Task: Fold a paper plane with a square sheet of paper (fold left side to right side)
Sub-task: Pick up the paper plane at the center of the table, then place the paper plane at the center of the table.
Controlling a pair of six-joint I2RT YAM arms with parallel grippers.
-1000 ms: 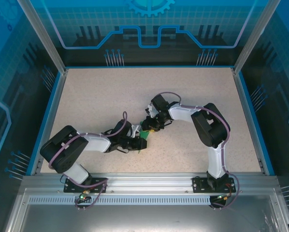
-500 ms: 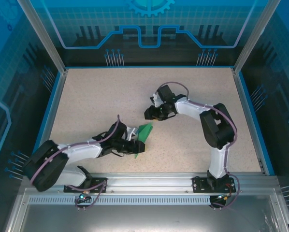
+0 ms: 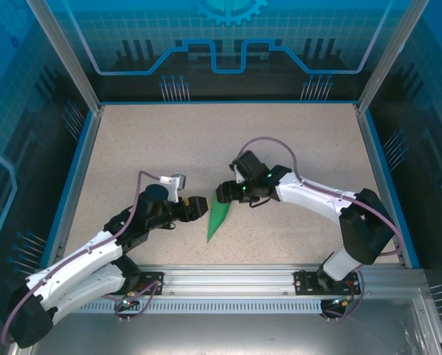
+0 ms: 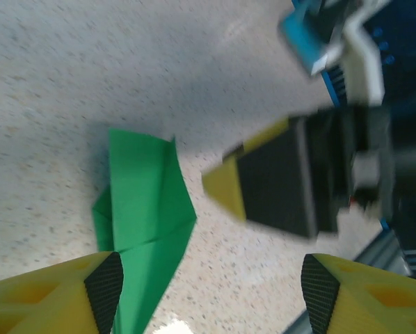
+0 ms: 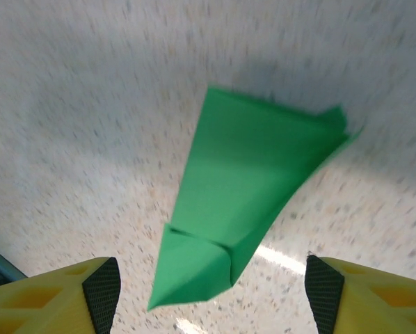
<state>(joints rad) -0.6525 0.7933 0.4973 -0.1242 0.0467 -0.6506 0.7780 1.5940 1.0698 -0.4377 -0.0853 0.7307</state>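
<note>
Top external: paper plane (image 3: 219,218) flat, long axis near-far, nose nearward, slightly left.

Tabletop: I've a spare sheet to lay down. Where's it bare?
Bare: the far half of the table below the back rail, and the near strip between paper plane and right arm. Crowded: centre, left end effector and right end effector beside it.

The overhead view was sharp and evenly lit from above, the table (image 3: 132,148) uniformly pale and bright. Both wrist views were smeared by motion blur. Soft grey shadow lay on the table just beyond the paper plane (image 5: 250,188), with small white glints near its narrow end.
</note>
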